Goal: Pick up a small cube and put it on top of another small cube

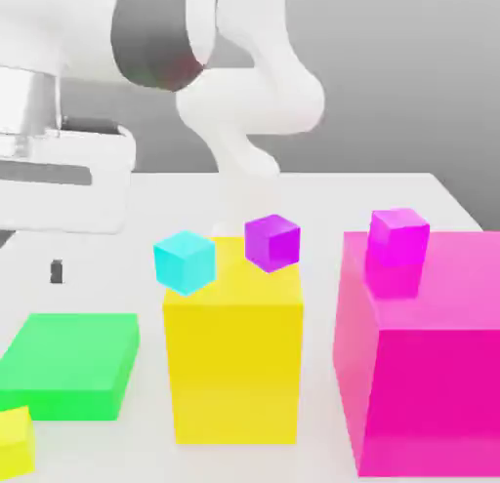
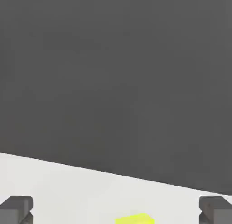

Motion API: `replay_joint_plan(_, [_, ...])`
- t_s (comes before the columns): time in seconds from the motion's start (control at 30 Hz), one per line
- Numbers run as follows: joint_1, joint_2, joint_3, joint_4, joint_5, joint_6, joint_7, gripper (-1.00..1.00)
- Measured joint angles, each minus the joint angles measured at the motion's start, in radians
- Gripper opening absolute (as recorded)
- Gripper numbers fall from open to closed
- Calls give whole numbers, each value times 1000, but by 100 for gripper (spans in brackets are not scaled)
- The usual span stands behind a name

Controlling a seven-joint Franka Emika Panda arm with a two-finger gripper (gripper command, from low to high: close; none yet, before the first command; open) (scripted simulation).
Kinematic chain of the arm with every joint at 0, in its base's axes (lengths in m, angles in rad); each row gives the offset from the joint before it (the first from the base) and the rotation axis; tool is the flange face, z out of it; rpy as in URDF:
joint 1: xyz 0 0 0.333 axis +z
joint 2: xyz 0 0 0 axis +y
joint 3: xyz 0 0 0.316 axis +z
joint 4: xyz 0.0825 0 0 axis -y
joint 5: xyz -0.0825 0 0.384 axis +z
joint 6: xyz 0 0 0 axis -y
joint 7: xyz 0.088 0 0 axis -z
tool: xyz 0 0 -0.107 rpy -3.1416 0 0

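Note:
A small bright-yellow cube (image 1: 15,452) lies on the white table at the near corner of the exterior view's left. In the hand view the same yellow cube (image 2: 134,219) shows between the two fingers. My gripper (image 2: 116,210) is open, its dark fingertips (image 2: 16,208) set wide apart and holding nothing. In the exterior view the white hand (image 1: 59,179) hangs well above the table at the left. A small cyan cube (image 1: 184,261) and a small purple cube (image 1: 271,242) show at the top edge of the tall yellow block (image 1: 234,364). Whether they rest on it or stand behind it I cannot tell.
A large pink block (image 1: 420,364) stands at the exterior view's right with a small magenta cube (image 1: 397,237) on its top. A flat green block (image 1: 70,364) lies at the left, just behind the small yellow cube. The arm's white links (image 1: 249,91) rise at the back.

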Motion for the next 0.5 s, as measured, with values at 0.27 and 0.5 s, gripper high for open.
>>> replay_joint_plan(0.27, [-150, 298, 34, 20, 130, 69, -315, 0])
replay_joint_plan(0.5, [-215, 442, 97, 49, 207, 145, -395, 0])
